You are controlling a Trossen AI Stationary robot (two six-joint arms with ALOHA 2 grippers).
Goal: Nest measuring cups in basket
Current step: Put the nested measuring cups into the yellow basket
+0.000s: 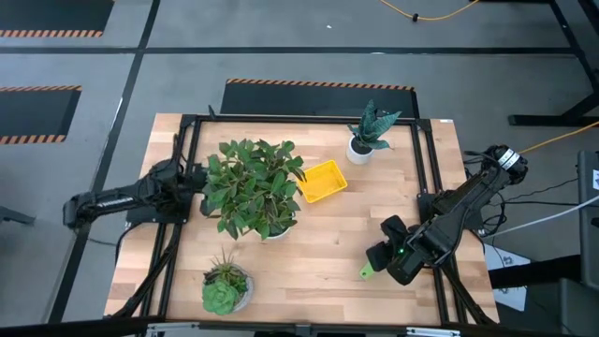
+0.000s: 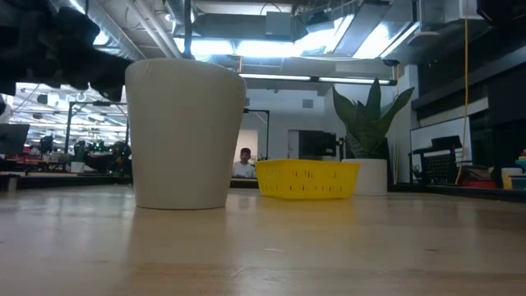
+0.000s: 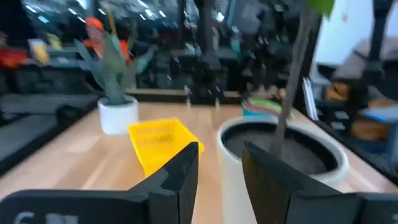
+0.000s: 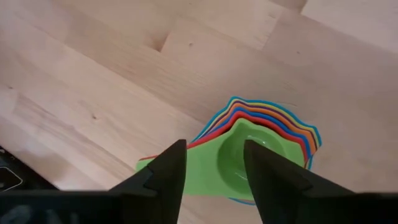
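Note:
A nested stack of measuring cups (image 4: 292,127) sits on the wooden table at the near right, the green cup (image 4: 227,158) on top. Its green handle (image 1: 365,272) sticks out toward the near left. My right gripper (image 4: 214,149) is open right above the stack. One finger is over the green bowl and the other over the root of the handle. The yellow basket (image 1: 321,181) rests on its base at mid-table, apart from both grippers; it also shows in the low view (image 2: 306,178). My left gripper (image 1: 198,178) is open and empty beside the big plant's pot. My right gripper comes at the stack from above, pointing down, its fingers on either side of the green cup's rim on the handle side (image 4: 208,149). I cannot tell whether they touch it. The stack lies on the table.
A big leafy plant (image 1: 253,187) in a white pot (image 2: 182,136) stands left of the basket. A snake plant (image 1: 367,136) stands at the far right and a succulent (image 1: 225,288) at the near left. Black frame rails (image 1: 426,168) border the table. A person (image 2: 244,164) sits in the room behind.

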